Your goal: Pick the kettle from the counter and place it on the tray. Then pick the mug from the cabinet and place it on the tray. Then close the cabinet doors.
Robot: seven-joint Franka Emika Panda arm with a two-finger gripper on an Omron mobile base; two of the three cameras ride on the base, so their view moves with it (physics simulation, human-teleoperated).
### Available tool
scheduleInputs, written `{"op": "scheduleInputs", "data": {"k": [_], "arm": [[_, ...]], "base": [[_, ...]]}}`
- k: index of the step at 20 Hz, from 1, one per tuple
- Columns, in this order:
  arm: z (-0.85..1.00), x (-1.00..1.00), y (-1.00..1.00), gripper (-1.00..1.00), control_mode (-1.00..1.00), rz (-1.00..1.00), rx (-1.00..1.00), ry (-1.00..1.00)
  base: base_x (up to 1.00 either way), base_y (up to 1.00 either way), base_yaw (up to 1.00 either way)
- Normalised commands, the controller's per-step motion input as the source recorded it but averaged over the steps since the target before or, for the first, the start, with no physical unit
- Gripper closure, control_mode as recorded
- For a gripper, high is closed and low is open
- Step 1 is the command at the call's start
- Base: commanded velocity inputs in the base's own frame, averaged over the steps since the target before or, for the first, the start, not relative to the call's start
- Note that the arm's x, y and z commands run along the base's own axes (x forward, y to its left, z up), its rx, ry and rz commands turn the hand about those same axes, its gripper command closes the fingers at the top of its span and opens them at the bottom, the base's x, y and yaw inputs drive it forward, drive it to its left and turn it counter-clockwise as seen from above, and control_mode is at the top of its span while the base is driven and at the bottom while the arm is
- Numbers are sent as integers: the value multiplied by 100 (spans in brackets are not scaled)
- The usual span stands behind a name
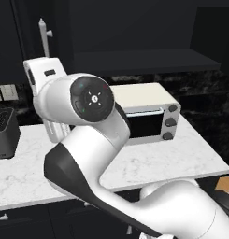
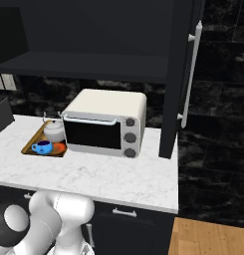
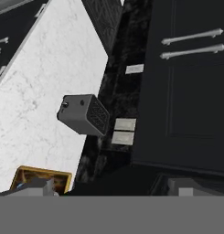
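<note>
Kettle [image 2: 54,130]: you are seeing it sitting on the tray [image 2: 32,145], beside the toaster oven [image 2: 104,122]
Mug [image 2: 43,146]: it is resting on the tray too, just in front of the kettle
Tray: it is lying on the counter [image 2: 103,177], left of the oven
Cabinet doors: you are looking at the right door [image 2: 181,74] standing open, its bar handle [image 2: 189,74] facing you; the left door's handle [image 1: 43,38] is showing behind the arm
Jaws: you cannot tell how they are standing
Toaster [image 3: 83,114]: it is sitting on the marble by the wall
</note>
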Motion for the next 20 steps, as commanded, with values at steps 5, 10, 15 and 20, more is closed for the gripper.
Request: {"op": "scheduleInputs", "data": {"k": [5, 10, 15, 20], "arm": [[4, 44, -74, -100, -100, -11, 4, -2], [2, 55, -65, -100, -100, -14, 3, -5], [0, 68, -62, -100, -100, -13, 3, -2], [1, 71, -61, -100, -100, -14, 3, 0]], "base": [[0, 0, 0], [0, 0, 0], [0, 0, 0], [0, 0, 0]]}}
